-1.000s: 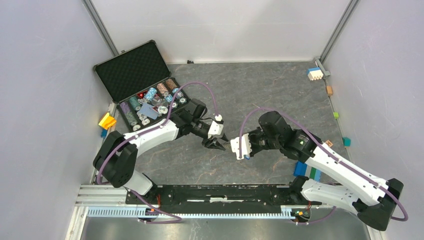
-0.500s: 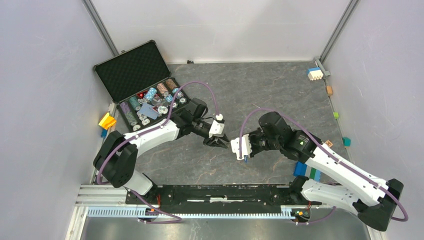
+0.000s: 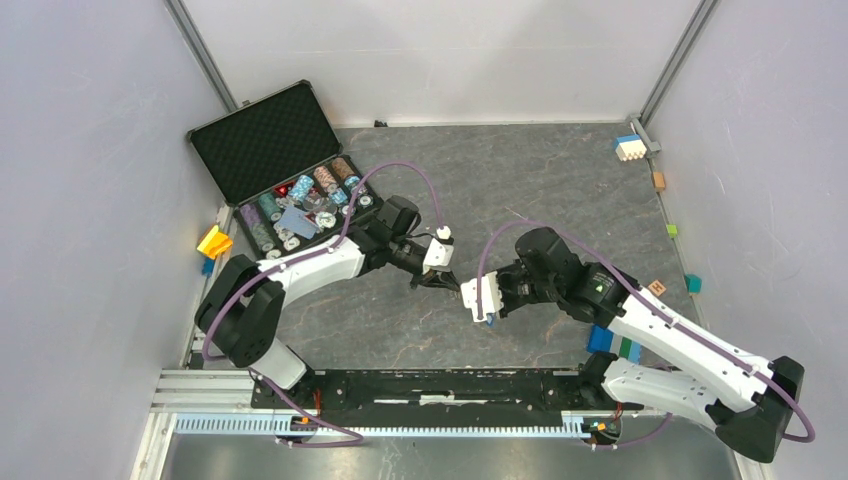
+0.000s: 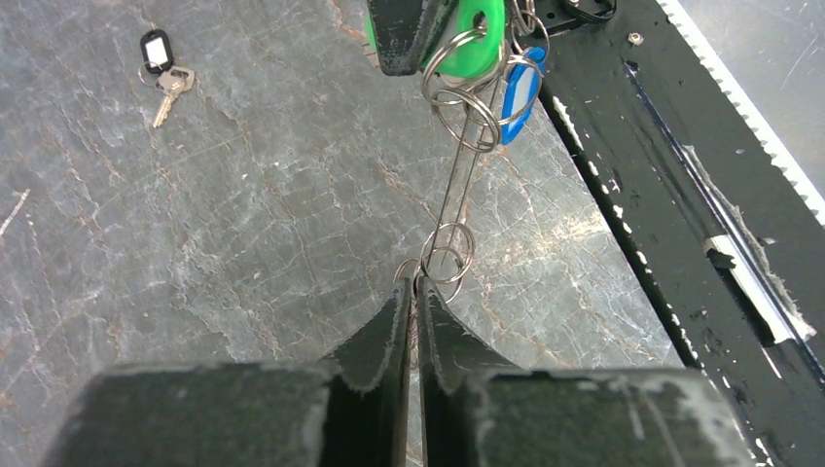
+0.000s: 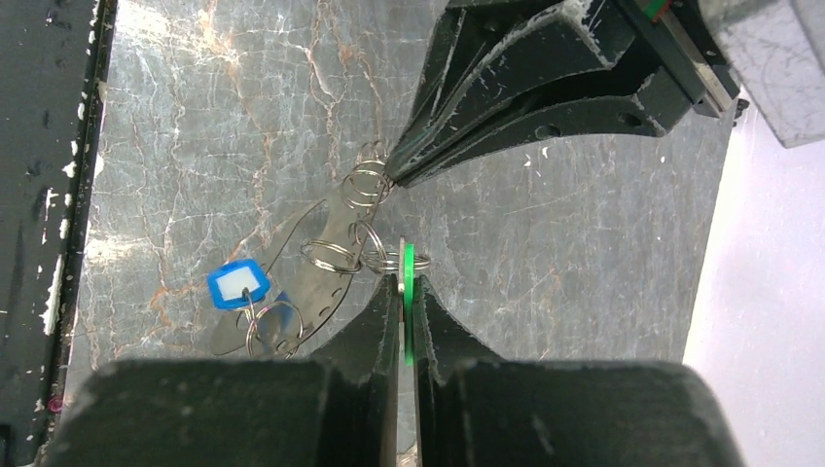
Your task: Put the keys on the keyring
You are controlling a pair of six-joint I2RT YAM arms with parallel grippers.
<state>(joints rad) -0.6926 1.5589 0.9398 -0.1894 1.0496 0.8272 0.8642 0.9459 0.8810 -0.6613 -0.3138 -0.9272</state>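
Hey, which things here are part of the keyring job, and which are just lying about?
For the job:
keyring, pinched by the left end effector
green-tagged key, in the right end effector
blue-tagged key
black-tagged key, alone on the table

Lying about:
poker chip case
yellow block
blue-and-white block

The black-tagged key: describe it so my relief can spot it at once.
In the left wrist view, take the grey marbled table and go to the picture's top left corner. A small silver key with a black tag lies flat there, alone. The green tag and blue tag are up in the air at the keyring; this is the only black one, and the only one on the table.
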